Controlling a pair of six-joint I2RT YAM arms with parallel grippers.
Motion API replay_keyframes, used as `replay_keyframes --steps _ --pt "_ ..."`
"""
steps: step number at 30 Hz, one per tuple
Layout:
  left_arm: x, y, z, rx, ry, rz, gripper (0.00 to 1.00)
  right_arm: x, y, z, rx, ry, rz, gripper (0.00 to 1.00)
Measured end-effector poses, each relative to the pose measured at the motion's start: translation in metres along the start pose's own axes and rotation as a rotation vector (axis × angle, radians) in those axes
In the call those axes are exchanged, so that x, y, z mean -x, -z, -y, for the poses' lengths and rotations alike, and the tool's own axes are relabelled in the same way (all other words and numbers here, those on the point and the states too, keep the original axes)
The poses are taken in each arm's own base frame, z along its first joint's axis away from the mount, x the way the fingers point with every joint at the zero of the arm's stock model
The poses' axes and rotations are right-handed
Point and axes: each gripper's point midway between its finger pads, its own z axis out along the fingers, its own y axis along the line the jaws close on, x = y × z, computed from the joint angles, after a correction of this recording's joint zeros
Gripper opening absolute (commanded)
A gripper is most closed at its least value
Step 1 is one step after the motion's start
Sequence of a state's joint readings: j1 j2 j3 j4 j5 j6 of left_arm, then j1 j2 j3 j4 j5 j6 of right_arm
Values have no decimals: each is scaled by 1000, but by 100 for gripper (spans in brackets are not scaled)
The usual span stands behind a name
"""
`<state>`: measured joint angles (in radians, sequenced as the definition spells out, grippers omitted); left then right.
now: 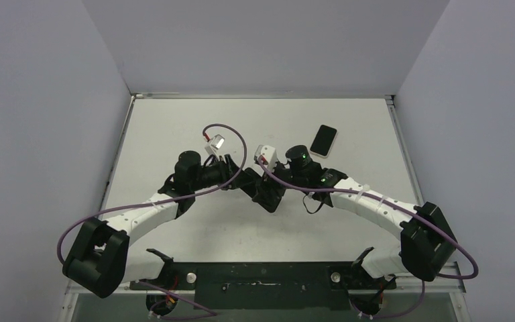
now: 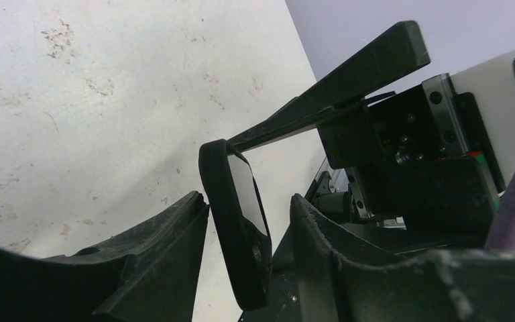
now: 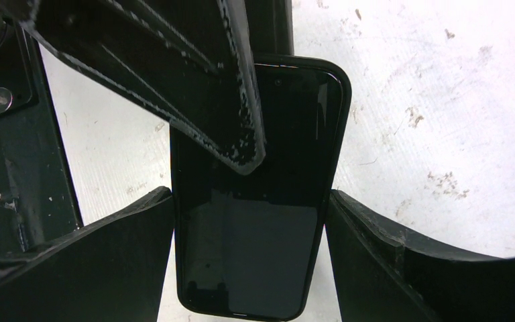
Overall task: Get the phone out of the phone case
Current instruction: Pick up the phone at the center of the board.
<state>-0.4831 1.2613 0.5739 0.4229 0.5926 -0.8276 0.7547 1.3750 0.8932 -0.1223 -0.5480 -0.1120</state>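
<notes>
Item: glossy black smartphone (image 3: pixel 255 255) with a dark screen, seated inside a matte black phone case (image 2: pixel 218 194) with rounded corners whose rim wraps the phone's edges; a small lens dot shows near the top of the screen. Location: raised above the scuffed white table (image 1: pixel 174 127) near its middle, where the two arms meet, and casting a soft shadow on the surface below. Holder: right gripper (image 3: pixel 249 194), jaws set roughly as wide as the case and pressed against its two long sides, one black finger on each side, gripping the lower half. Second contact: left gripper (image 2: pixel 248 201), jaws partly apart and straddling the cased phone across its thickness. One finger (image 2: pixel 174 248) stands close against the back of the case, the other (image 2: pixel 322 248) stands off from the screen with a visible gap, so no clamp is made. From the right wrist, one left finger (image 3: pixel 228 100) crosses the upper screen. Also present: a second handset (image 1: pixel 323 140), flat, dark-faced with a pale rim, lying on the table beyond the right arm, well apart from both grippers; a purple cable (image 1: pixel 241 144) looping over the left wrist.
</notes>
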Motion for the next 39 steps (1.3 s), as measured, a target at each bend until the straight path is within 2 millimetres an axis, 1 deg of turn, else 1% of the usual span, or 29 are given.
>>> replay_keyframes --steps 3,5,8,10,12,14,16,17,19,20,21,22,25,29,32,34,36,39 --pt "-3 1 2 -14 -2 -15 42 8 1 0 2 24 13 11" --pt "-4 1 4 -22 -3 -27 36 12 0 -2 6 38 20 11" --pt "-5 -1 7 -38 -11 -45 24 14 -1 -4 12 54 19 11" --pt "-5 -1 6 -38 -14 -49 13 14 -3 -3 11 57 16 14" --pt "-5 -1 2 -16 10 -45 0 14 -2 0 -2 73 15 24" --pt "-3 0 -2 1 23 -41 0 17 -2 5 -28 86 19 44" --pt "-4 1 -2 -3 23 -48 0 23 -2 5 -28 83 39 66" --pt "-3 2 -1 -11 20 -48 0 25 -2 6 -30 82 49 74" --pt "1 5 2 -25 14 -33 0 30 -1 5 -33 68 65 83" --pt "4 8 2 -30 13 -15 0 34 0 6 -37 64 79 91" --pt "8 11 2 -34 15 6 0 37 1 6 -41 61 94 93" --pt "12 15 2 -39 17 27 0 42 4 6 -45 55 114 95" --pt "23 22 5 -56 24 79 0 54 21 11 -79 20 197 97" --pt "34 28 10 -80 42 125 0 70 55 20 -133 -50 343 99" --pt "42 31 16 -106 61 158 0 71 77 26 -174 -118 444 100" --pt "47 34 22 -128 76 179 0 69 87 31 -204 -163 485 100" --pt "52 36 29 -156 94 200 0 67 93 32 -218 -191 508 100" --pt "59 39 38 -188 120 225 0 71 99 28 -212 -204 531 100"
